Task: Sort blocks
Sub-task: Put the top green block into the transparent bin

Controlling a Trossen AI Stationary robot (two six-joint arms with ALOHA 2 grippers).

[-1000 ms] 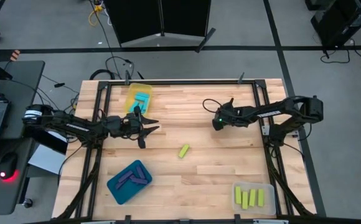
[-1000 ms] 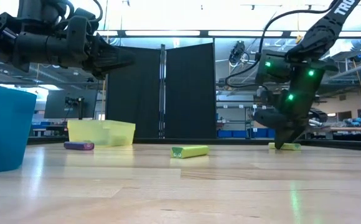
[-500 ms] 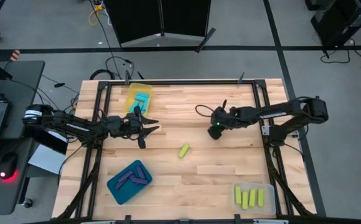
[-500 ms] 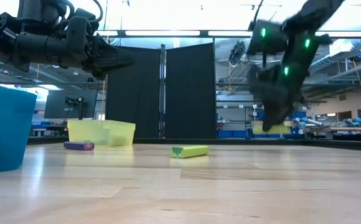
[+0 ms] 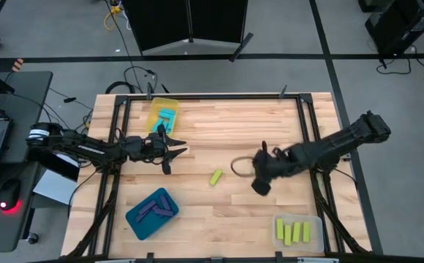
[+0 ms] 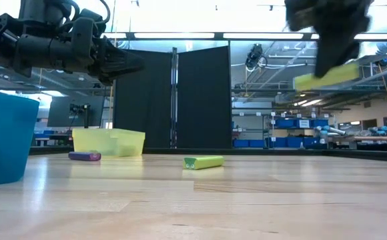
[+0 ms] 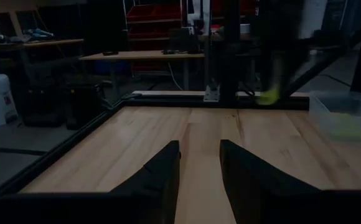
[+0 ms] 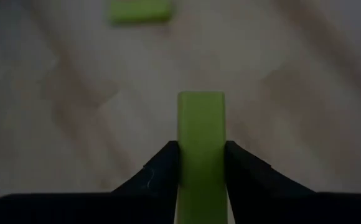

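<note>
Right gripper (image 8: pixel 200 163): fingers pinched on a yellow-green block (image 8: pixel 200 134), carried clear of the table at about 4 o'clock from its centre.
Held block's handling: looks light, stiff and smooth, likely slippery; best taken across the narrow sides near mid-length, as here.
Loose yellow-green block (image 5: pixel 216 176): flat on the wood near centre, just at 9 o'clock of the right gripper.
Other blocks: yellow-green ones in the clear tray (image 5: pixel 314 220) at 5 o'clock; purple ones in the blue tray (image 5: pixel 136 220) at 7 o'clock; cyan ones in the yellow tray (image 5: pixel 156 109) at 11 o'clock; one purple block (image 6: pixel 85 156) beside it.
Left gripper (image 5: pixel 175 150): waits at 9 o'clock, fingers narrowly apart, empty.
Writing: none readable.
</note>
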